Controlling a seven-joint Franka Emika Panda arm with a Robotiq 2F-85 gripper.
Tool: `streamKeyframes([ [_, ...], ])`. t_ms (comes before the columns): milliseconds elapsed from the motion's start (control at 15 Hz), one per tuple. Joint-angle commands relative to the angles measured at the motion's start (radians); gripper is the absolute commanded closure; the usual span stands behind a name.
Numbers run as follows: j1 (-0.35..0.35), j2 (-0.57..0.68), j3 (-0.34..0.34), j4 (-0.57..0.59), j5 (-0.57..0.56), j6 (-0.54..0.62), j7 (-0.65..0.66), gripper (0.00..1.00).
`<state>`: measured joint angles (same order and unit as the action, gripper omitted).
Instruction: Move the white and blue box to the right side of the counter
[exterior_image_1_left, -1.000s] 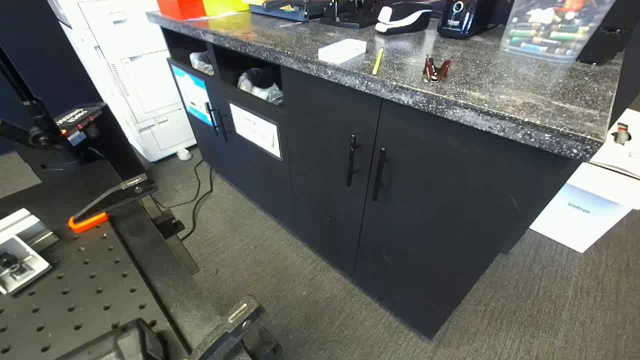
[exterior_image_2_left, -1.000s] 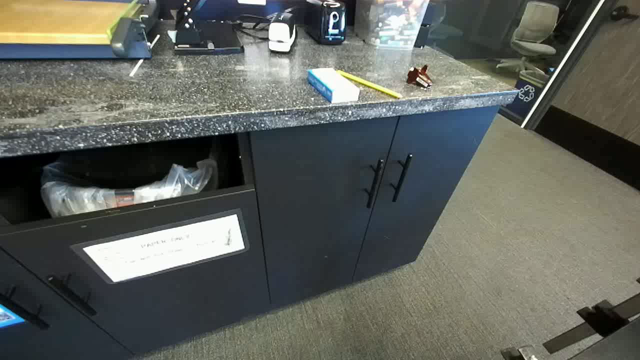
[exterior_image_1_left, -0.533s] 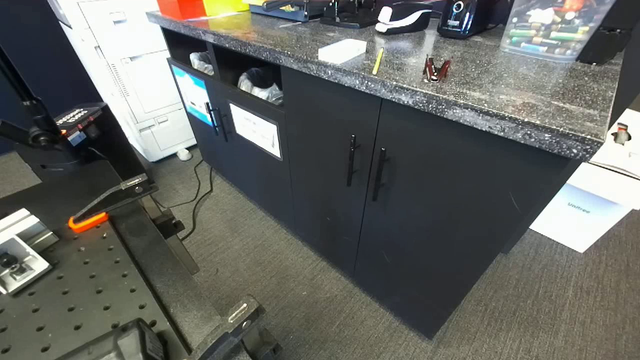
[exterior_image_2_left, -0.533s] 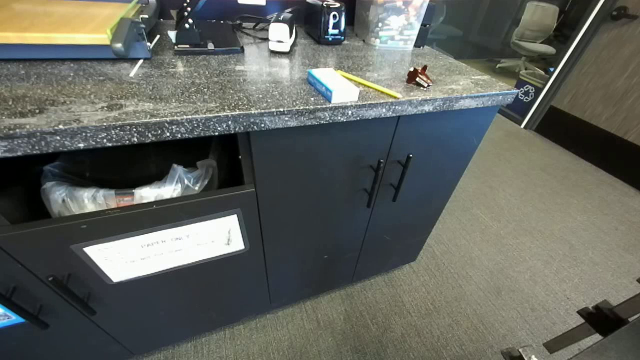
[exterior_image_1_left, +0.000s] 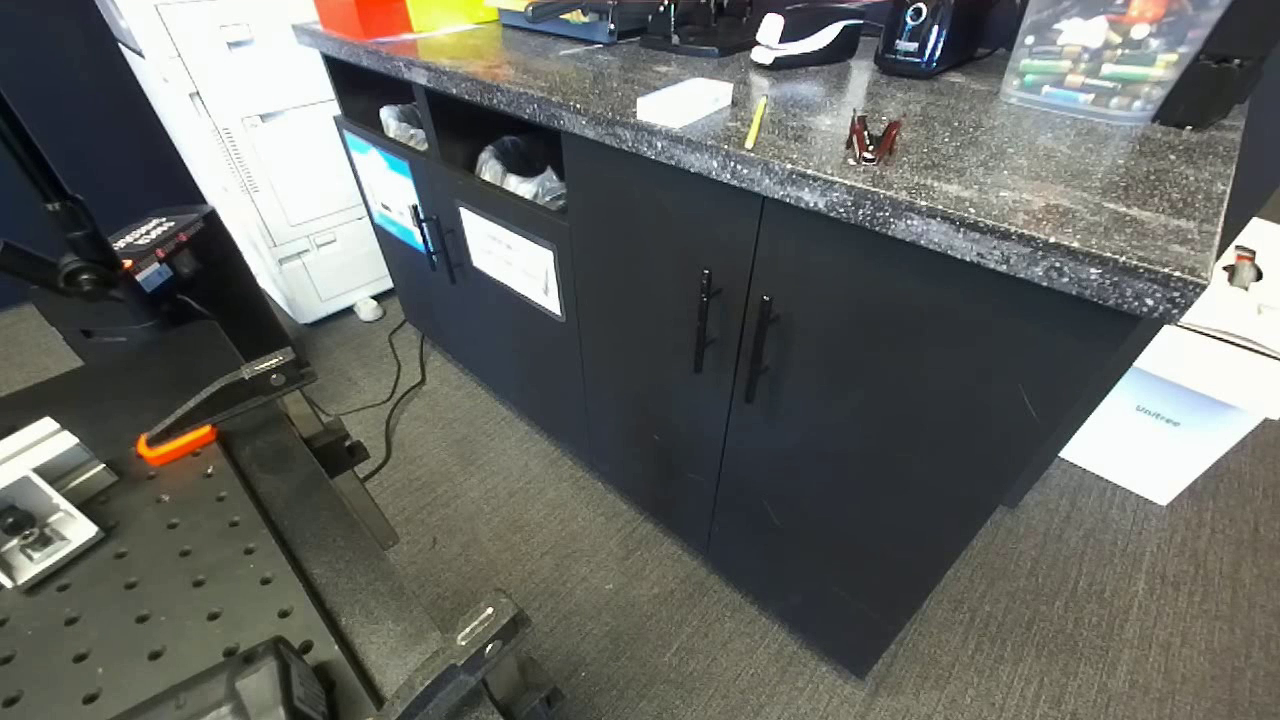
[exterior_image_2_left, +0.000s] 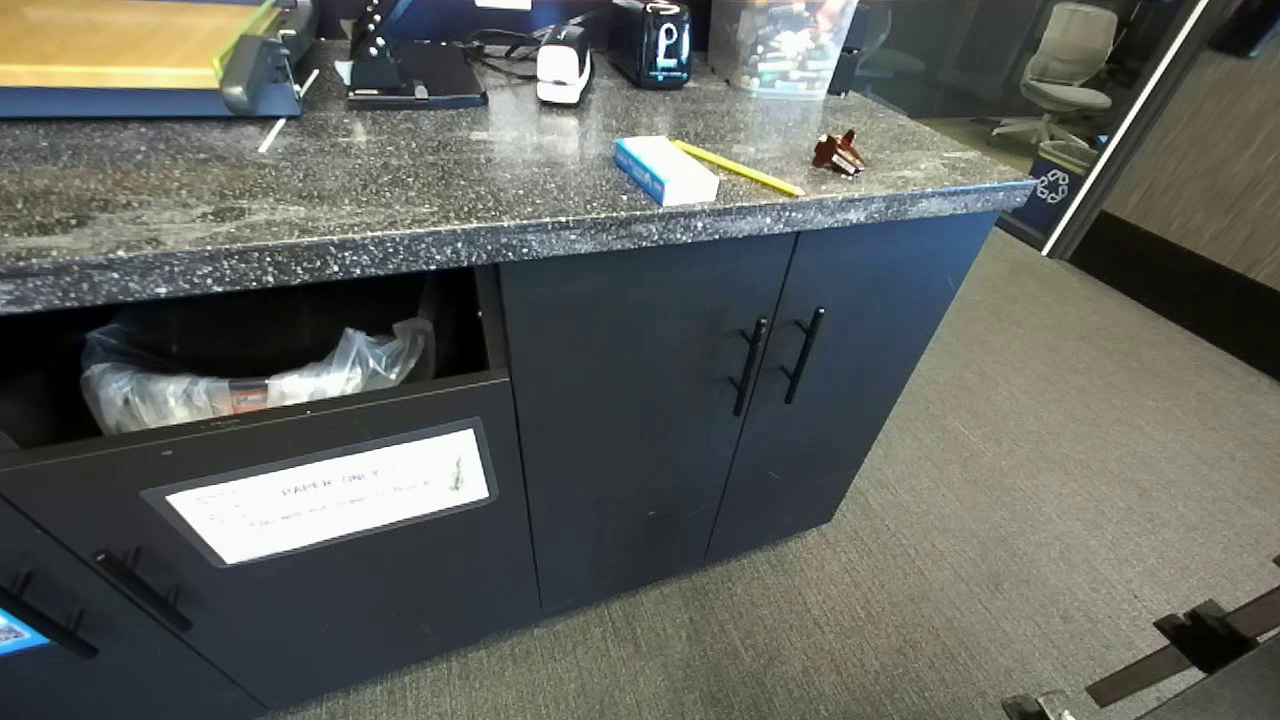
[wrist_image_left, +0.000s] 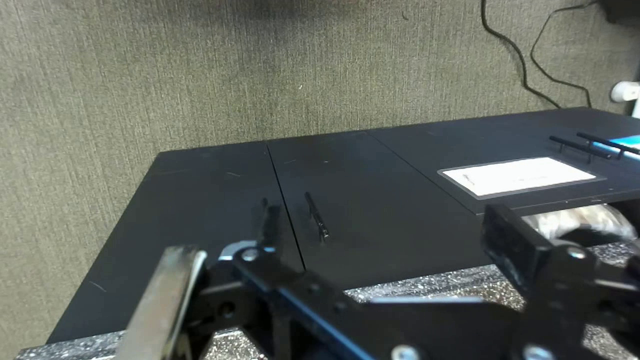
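"Did your gripper (wrist_image_left: 345, 245) hold anything?"
"No, I had its fingers (wrist_image_left: 515, 250) wide apart, nothing between."
"And the box (exterior_image_2_left: 668, 170)?"
"On the counter (exterior_image_2_left: 400, 170) by the front edge, well below my gripper, I think; its long side ran front to back."
"Any words?"
"'PAPER ONLY' on a sign (exterior_image_2_left: 330, 492), 'Unitree' on a carton (exterior_image_1_left: 1160, 435)."

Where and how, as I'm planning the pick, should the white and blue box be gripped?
I'd grip the box across its long sides, midway, probably from above: it lies flat on the counter, longer than wide, with a yellow pencil beside one long side.
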<state>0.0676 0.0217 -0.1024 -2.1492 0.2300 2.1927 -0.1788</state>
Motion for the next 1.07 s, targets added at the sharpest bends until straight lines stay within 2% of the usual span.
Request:
streamKeyframes([
  [0, -0.015, 0.245, 0.066, 0.247, -0.001, -0.023, 0.078, 0.00],
  [400, 0.021, 0.574, 0.125, 0.598, -0.085, -0.023, 0.221, 0.00],
  [1000, 0.113, 0.931, 0.125, 1.073, -0.181, -0.080, 0.333, 0.00],
])
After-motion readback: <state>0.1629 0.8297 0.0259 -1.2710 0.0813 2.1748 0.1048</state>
